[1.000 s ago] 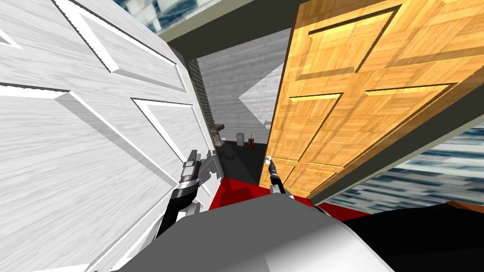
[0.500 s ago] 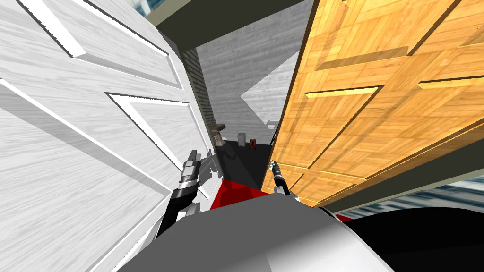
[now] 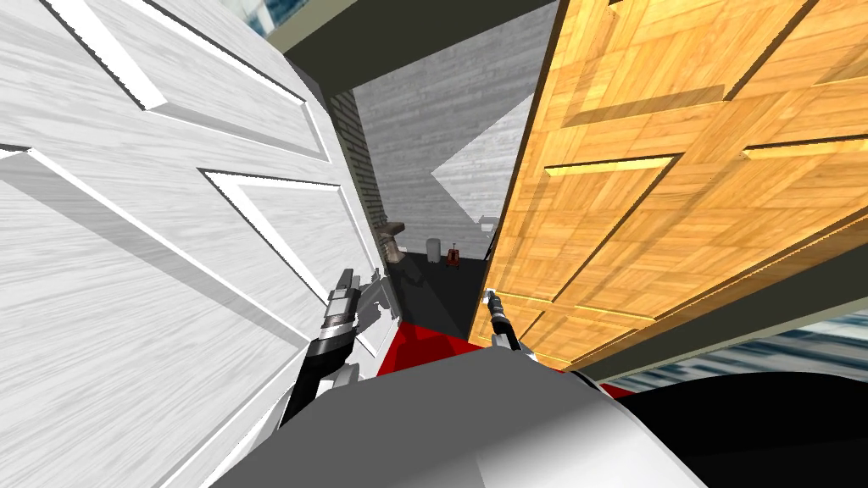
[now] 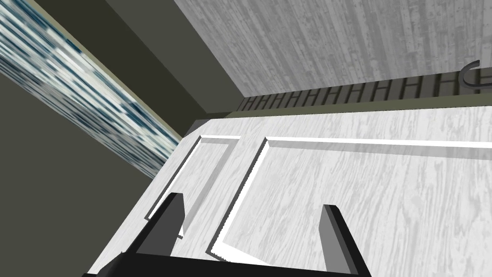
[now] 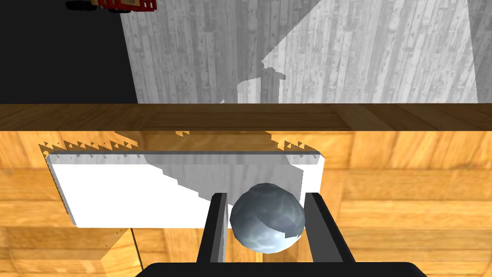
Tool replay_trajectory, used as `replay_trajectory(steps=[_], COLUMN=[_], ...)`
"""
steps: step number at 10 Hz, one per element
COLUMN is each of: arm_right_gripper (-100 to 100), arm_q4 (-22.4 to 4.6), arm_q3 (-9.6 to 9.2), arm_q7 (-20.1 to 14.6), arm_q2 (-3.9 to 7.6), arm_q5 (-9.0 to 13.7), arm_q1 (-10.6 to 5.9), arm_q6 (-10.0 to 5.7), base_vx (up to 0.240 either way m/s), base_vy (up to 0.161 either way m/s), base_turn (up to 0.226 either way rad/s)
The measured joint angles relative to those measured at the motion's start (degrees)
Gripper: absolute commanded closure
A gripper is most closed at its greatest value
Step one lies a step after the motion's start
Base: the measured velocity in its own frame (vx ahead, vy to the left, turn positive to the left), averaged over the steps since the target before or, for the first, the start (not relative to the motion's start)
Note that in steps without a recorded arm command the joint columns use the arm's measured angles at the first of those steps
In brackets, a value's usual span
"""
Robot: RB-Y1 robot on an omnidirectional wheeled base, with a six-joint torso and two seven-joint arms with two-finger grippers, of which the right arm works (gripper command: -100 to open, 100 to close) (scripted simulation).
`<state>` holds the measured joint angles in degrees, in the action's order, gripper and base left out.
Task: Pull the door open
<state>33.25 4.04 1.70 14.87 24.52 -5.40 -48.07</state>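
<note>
The door is a tall panelled one of orange wood (image 3: 678, 169), standing ajar on my right. Its round grey metal knob (image 5: 267, 223) sits on a white plate (image 5: 120, 192) near the door's free edge. My right gripper (image 5: 265, 211) has a finger against each side of the knob, shut on it. It appears small at the door's edge as my right gripper (image 3: 489, 296) in the head view. Over on the left, my left gripper (image 4: 250, 216) is open and holds nothing, close to a white panelled door (image 3: 169, 212). The head view has my left gripper (image 3: 371, 292) at that door's free edge.
Between the two doors a narrow gap opens onto a grey plank wall (image 3: 441, 127) and dark floor. A pedestal (image 3: 392, 241), a white bin (image 3: 433, 249) and a small red object (image 3: 453, 256) stand there. A red floor patch (image 3: 424, 343) lies just ahead.
The head view has shifted, so the wooden door now looms larger and nearer on the right. Both arms keep their places against the doors.
</note>
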Motion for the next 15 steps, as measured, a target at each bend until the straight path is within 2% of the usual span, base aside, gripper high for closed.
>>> replay_trajectory(steps=[2,5,9,11,15], arm_right_gripper=[100,100,100,100,100], arm_q4=[0.3,-0.5,0.6,0.8,1.8], arm_q3=[-0.24,-1.73,-4.54,-5.21,-7.20], arm_q7=[-0.3,-1.8,-4.1,-4.7,-6.6], arm_q2=[0.36,0.80,1.43,1.48,2.68], arm_q5=[-0.2,-1.2,-3.1,-3.6,-4.6], arm_q1=[-0.03,-0.28,0.56,0.89,1.52], arm_q6=[-0.08,-0.66,-0.48,-0.39,-0.99], base_vx=[-0.160,-0.209,-0.239,-0.122,-0.237], base_vy=[-0.007,-0.017,-0.035,0.007,-0.041], base_turn=[0.073,0.085,0.101,0.040,0.107])
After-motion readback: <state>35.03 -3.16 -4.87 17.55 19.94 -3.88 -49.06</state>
